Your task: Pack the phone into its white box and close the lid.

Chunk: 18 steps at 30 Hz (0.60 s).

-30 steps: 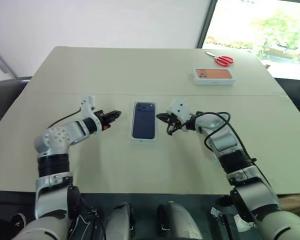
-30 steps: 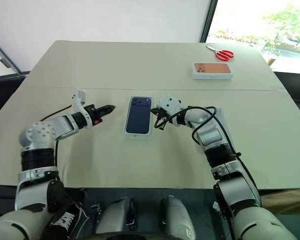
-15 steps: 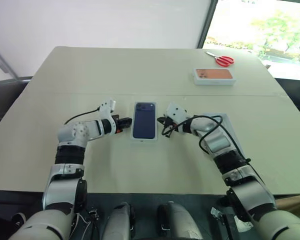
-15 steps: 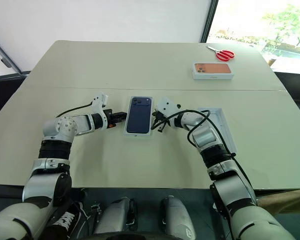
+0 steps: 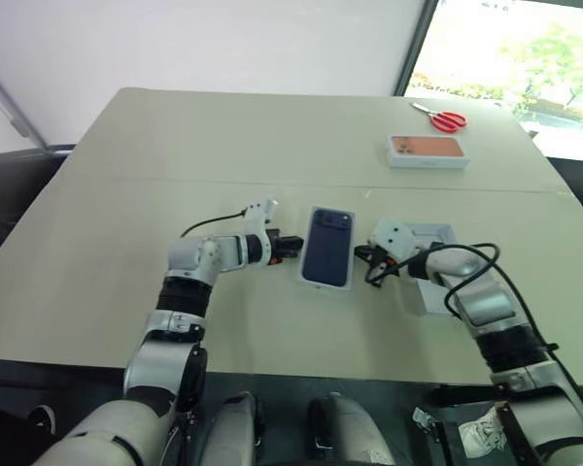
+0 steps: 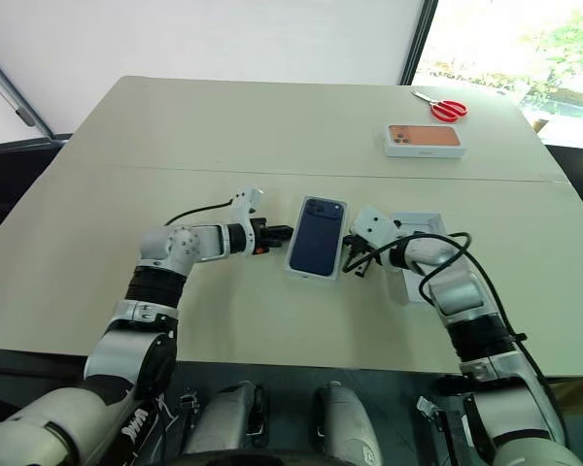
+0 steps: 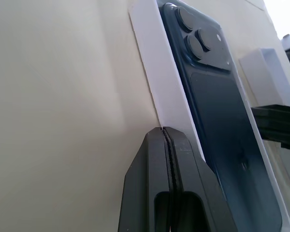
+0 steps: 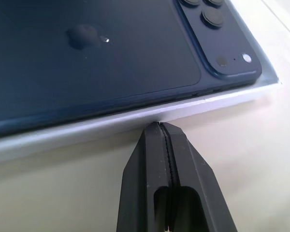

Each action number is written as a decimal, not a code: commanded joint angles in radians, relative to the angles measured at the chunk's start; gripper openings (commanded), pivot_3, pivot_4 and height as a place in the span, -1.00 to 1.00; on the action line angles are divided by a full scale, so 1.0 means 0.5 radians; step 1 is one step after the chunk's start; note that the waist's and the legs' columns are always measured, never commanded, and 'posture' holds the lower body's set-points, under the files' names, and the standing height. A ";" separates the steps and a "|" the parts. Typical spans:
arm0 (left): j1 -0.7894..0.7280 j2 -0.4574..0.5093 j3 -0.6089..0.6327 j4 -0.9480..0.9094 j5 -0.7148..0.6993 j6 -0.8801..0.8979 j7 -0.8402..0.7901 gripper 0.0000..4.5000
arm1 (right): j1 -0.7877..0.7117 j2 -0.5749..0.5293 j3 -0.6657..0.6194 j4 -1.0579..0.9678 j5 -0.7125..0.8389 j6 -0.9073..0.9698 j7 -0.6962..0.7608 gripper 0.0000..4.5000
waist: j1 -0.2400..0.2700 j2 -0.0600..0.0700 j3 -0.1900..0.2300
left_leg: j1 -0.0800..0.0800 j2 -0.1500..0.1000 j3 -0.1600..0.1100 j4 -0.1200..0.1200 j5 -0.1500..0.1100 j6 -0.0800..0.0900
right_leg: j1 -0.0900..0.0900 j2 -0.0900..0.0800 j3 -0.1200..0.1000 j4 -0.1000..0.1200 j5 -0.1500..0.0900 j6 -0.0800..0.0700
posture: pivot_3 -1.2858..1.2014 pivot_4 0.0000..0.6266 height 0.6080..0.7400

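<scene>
Phone (image 5: 328,258) lying back-up in white box (image 7: 152,82) at table (image 5: 223,136) centre. Left gripper (image 5: 293,244) and right gripper (image 5: 365,268), both clenched and empty, pressed against opposite long sides, probably to slide the box to the right. Lid (image 5: 432,277) just beyond right gripper.

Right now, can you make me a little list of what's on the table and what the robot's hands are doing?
phone: dark blue, back up, lying in the white box
left gripper: shut, at the box's left side
right gripper: shut, at the box's right side
lid: open side up, right of the box
far corner: orange phone box, red scissors
</scene>
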 commanded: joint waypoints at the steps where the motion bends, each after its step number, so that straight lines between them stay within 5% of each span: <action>1: -0.036 -0.181 -0.146 -0.016 -0.012 0.004 -0.101 -0.98 | 0.010 -0.092 -0.076 -0.015 0.021 -0.004 0.011 -1.00 | 0.002 0.000 0.000 | 0.000 -0.001 0.000 0.000 0.000 0.000 | 0.001 0.000 0.000 0.000 0.000 0.001 | 0.03 -0.52 1.00; 18: -0.186 -0.312 -0.133 0.309 0.189 -0.268 -0.184 -0.98 | 0.167 -0.205 -0.135 -0.147 0.065 0.086 0.071 -1.00 | -0.009 -0.001 0.000 | 0.001 0.000 0.000 0.001 -0.001 0.002 | 0.001 0.002 0.000 -0.001 -0.002 0.004 | 0.03 -0.52 1.00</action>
